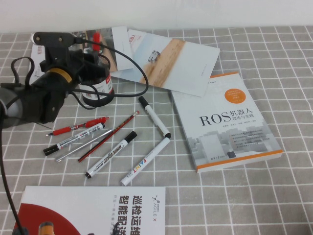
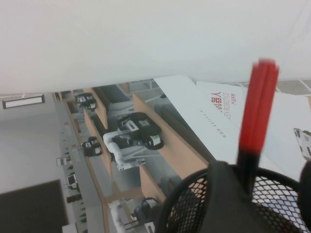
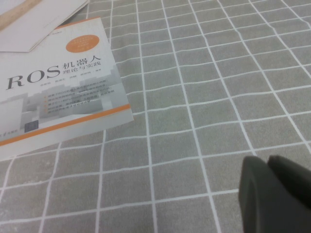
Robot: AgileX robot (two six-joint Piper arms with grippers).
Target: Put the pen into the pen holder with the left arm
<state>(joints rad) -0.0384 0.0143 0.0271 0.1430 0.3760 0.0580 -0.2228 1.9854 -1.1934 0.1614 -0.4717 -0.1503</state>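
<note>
Near edge of counter [image 1: 274,205]: a red-and-white booklet [image 1: 93,210] is lying flat, then loose pens and markers [image 1: 110,154] are scattering across the grey checked cloth.

Right pincer [image 3: 272,194] is sitting low over bare cloth beside the ROS book [image 1: 225,122]; cannot tell its fingers.

Farther back, left pincer [image 1: 95,46] is hovering over the pen holder [image 1: 98,81], fingers parting. The pen [image 2: 255,116] is standing in the mesh cup, red end poking above the rim.

Risk, as I judge it: the arm lifting off crooked, or its slack cable snagging, could be tipping the cup.

Beyond: brochures [image 1: 166,61], then a plain white wall.
</note>
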